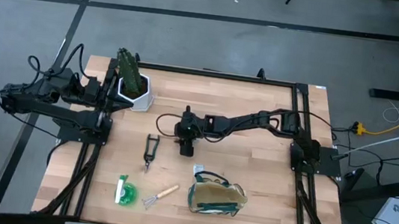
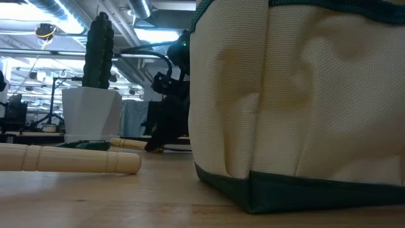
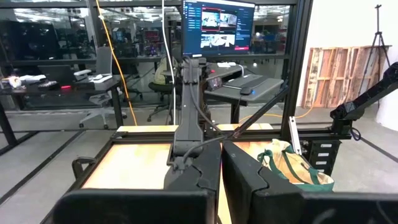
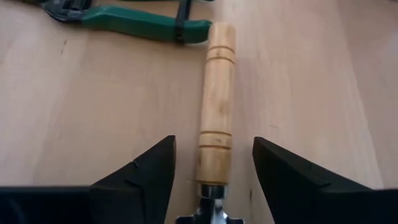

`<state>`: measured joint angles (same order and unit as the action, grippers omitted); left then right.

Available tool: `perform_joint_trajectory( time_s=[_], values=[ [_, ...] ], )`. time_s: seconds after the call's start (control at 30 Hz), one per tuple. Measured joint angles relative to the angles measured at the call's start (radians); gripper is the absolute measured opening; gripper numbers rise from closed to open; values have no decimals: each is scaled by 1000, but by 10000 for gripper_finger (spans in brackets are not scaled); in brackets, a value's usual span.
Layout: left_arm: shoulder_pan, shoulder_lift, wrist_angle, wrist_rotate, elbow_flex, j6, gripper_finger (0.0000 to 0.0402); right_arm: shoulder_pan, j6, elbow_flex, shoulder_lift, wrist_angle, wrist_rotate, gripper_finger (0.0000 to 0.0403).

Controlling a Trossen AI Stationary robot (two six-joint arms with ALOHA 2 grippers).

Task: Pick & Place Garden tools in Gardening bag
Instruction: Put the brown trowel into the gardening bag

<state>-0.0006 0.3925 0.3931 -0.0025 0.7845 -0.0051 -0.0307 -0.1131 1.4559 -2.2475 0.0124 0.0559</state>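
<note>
The right jaws [image 4: 214, 171] stand apart, one dark finger [image 4: 146, 174] on each side of a wooden tool handle [image 4: 216, 112] that lies flat on the surface [image 4: 93, 106]. The fingers flank the handle near its metal collar, and a gap shows on both sides, so they are not clamped on it. Which tool the handle belongs to cannot be told, as its metal end is hidden under the wrist. Just past the handle's far end lie the green grips of the pruning shears [image 4: 134, 22], up against the wood.

From above, the right jaws sit low near the middle of the surface, the right arm [image 1: 247, 121] reaching in from its base on the right edge. The pruning shears [image 1: 150, 151] lie just to the left of them. Nearer the front edge lie a wooden-handled mini rake [image 1: 160, 195] and, left of it, a bright green round item [image 1: 125, 192], the two near each other but not touching. The gardening bag [image 1: 216, 197] stands to the right of the rake, below the right jaws, tan with dark green trim, its mouth open upward.

At the back left stands a white hexagonal pot [image 1: 135, 93] holding a green plant [image 1: 128, 66]. The left jaws [image 3: 221, 168] are together, holding nothing, with the left arm [image 1: 50, 99] folded back at the left edge beside the pot.
</note>
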Motion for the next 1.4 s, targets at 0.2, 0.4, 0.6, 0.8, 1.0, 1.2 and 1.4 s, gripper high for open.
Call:
perform_joint_trajectory(
  time_s=[0.2,0.4,0.6,0.8,1.0,1.2,1.4],
  values=[
    [0,0,0,0,0,0,8,1,0,0,0,15,-5,156],
    [0,0,0,0,0,0,10,3,1,0,2,34,-31,101],
    [0,0,0,0,0,0,8,3,13,0,3,45,-33,76],
    [0,0,0,0,0,0,10,2,53,1,3,48,-23,74],
    [0,0,0,0,0,0,13,1,106,1,13,63,30,66],
    [0,0,0,-1,0,0,11,0,107,-1,78,153,46,66],
    [0,0,0,-1,-1,0,11,-13,98,-1,139,216,45,66]
  ],
)
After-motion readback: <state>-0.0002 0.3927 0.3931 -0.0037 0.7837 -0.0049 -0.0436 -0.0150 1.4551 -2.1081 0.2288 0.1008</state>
